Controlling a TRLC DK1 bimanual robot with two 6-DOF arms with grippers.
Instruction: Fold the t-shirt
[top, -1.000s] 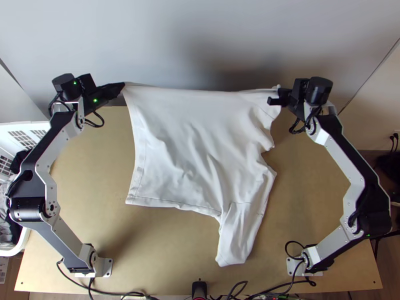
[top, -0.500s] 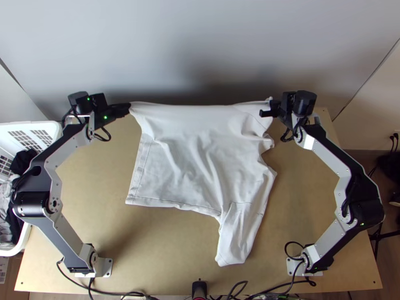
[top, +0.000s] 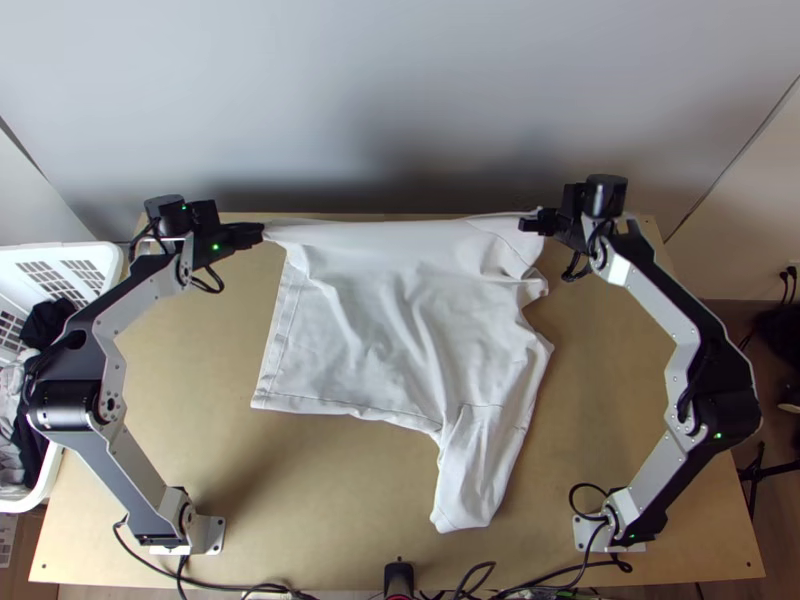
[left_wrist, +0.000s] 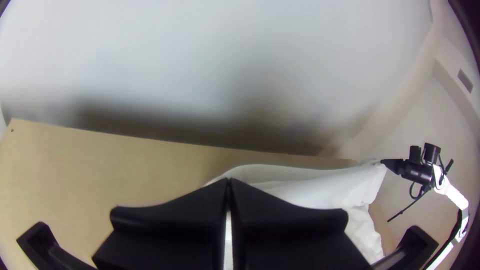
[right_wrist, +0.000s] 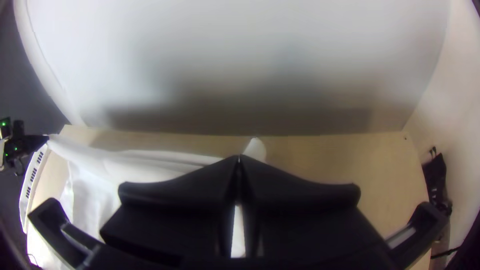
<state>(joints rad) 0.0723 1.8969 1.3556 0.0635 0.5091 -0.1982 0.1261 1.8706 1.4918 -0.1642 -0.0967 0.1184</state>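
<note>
The white t-shirt (top: 380, 320) lies wrinkled over the middle of the table, one sleeve (top: 474, 480) pointing toward the near edge. At its far left corner my left gripper (top: 262, 230) is shut on the cloth. My right gripper (top: 530, 222) is shut on the far right corner, and the far edge stretches between the two. In the left wrist view the fingers of my left gripper (left_wrist: 228, 182) meet over the white fabric (left_wrist: 320, 187). The right wrist view has my right gripper (right_wrist: 239, 159) closed, with a bit of cloth (right_wrist: 256, 149) sticking out beyond the tips.
A white basket (top: 60, 255) with dark and grey clothes stands beyond the table's left side. Behind the far edge rises a pale wall (top: 400, 90). Bare wooden table (top: 620, 400) lies right of the shirt, and cables (top: 480, 578) run along the near edge.
Both grippers have come down with the shirt's far edge. The sleeve and the near hem have stayed where they were.
</note>
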